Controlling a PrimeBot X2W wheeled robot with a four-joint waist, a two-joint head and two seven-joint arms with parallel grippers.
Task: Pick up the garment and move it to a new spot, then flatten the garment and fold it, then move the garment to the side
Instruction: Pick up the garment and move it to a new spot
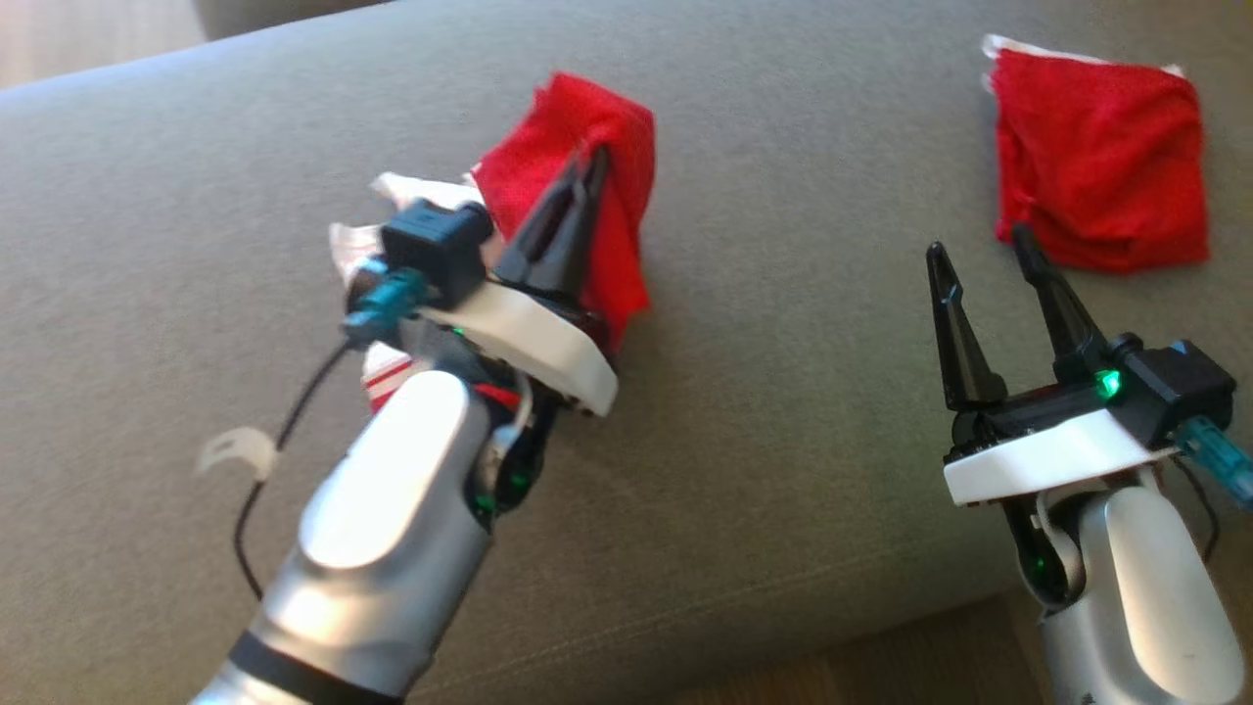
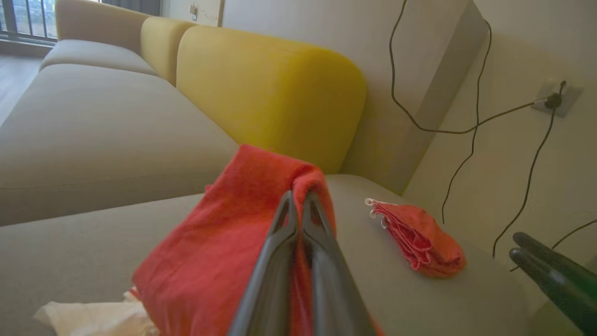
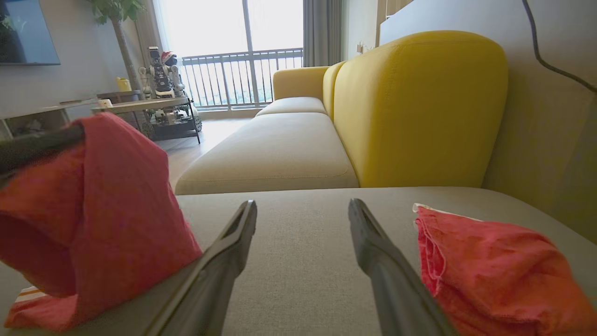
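Our left gripper (image 1: 595, 157) pinches the red garment (image 1: 563, 122), upper centre; right gripper (image 1: 979, 242) gapes empty. Floppy stuff, we'd grab corners

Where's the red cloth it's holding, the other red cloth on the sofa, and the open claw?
held red cloth (image 1: 563, 122): head view, upper fold near its top edge.
other red cloth (image 1: 1101, 162): head view, middle of its top.
right gripper (image 1: 979, 242): head view, midway between its spread fingertips.
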